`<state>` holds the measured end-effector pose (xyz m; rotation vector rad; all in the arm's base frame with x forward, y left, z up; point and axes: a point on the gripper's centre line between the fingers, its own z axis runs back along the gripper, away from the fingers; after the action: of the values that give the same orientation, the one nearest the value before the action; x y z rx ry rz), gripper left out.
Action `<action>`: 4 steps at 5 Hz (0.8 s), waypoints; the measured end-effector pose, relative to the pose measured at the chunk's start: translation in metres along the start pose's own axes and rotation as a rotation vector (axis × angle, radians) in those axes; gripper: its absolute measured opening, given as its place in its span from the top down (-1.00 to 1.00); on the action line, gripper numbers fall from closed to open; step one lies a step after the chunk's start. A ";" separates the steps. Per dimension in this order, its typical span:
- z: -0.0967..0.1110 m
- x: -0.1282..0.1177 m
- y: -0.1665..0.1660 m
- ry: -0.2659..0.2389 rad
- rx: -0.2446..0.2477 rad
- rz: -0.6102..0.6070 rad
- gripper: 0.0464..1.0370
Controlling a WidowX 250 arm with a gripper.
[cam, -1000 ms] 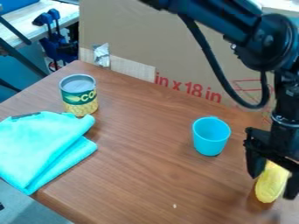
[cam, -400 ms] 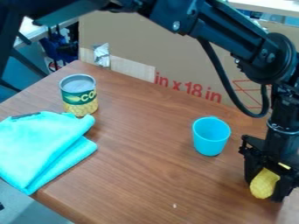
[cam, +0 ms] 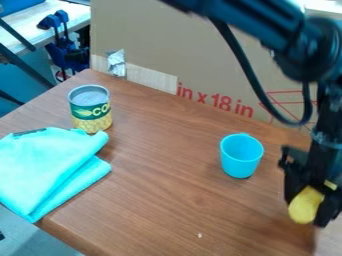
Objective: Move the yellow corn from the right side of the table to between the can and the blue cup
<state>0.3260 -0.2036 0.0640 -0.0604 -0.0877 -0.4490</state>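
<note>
Black at the right edge of the camera view, hangs low over the table's right side as a two-finger gripper (cam: 306,214), slanting downward. Looks closed on a yellow rounded object (cam: 305,206), with one finger pressed to either side, spread only as far apart as needed for that width. Shows somewhat blurred there; cannot tell whether touching the tabletop below. Bulges out plainly between the fingers, in bright yellow, near the table's right edge. Comes in from the top edge as a black arm (cam: 257,20), bending down at the right, with a black cable (cam: 242,70) looping below.

Stands upright to the left of the grip, well apart, as a blue cup (cam: 241,156), open end up. Stands likewise upright at the far left as a metal can (cam: 89,111) with a green and yellow label. Lies just in front of that as a folded turquoise cloth (cam: 47,170), spread at the left edge. Shows brown wood grain across the table (cam: 174,185), with a tiny white speck (cam: 200,235) near the front. Rises behind as a cardboard panel (cam: 194,45), marked in red, with silver tape (cam: 116,63) stuck low at the left.
</note>
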 end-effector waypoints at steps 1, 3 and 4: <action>0.036 0.000 0.022 -0.124 0.037 -0.021 -0.28; 0.050 -0.014 0.092 -0.085 0.067 0.145 -0.28; 0.059 -0.034 0.135 -0.048 0.053 0.239 -0.28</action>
<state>0.3500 -0.0633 0.1142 -0.0288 -0.1383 -0.2065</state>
